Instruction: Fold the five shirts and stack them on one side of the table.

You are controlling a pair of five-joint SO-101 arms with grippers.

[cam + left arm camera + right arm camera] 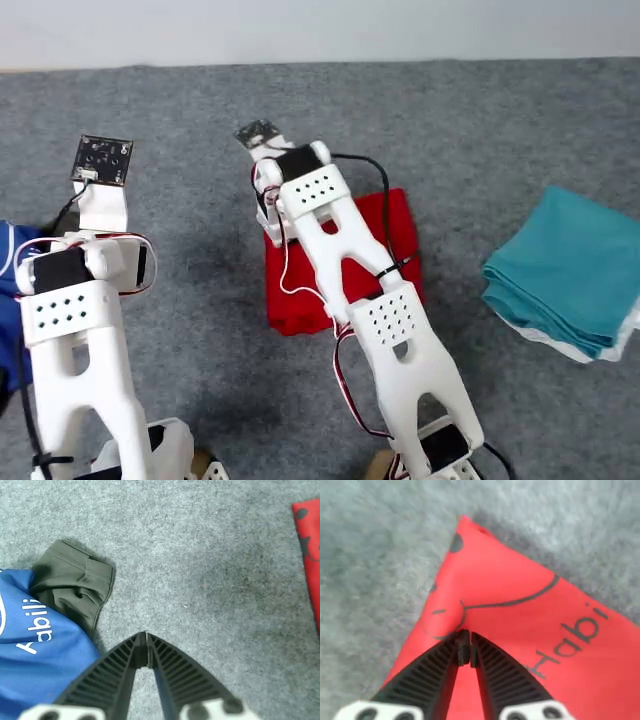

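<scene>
**Red shirt folded mid-table, right gripper nipped at its corner**

The red shirt lies folded into a rough square on the grey carpeted table. It carries dark lettering and a line drawing. The right gripper sits at its far left corner with its fingertips pressed together on a small pucker of the red cloth.

Five garments can be counted. Well to the right of the red shirt, one teal shirt lies folded on top of one white shirt. Well to its left, one blue shirt with white lettering lies unfolded, touching one dark olive shirt.

Between the red shirt and the blue one, the left gripper hangs over bare carpet, fingertips together and pinching nothing.
</scene>
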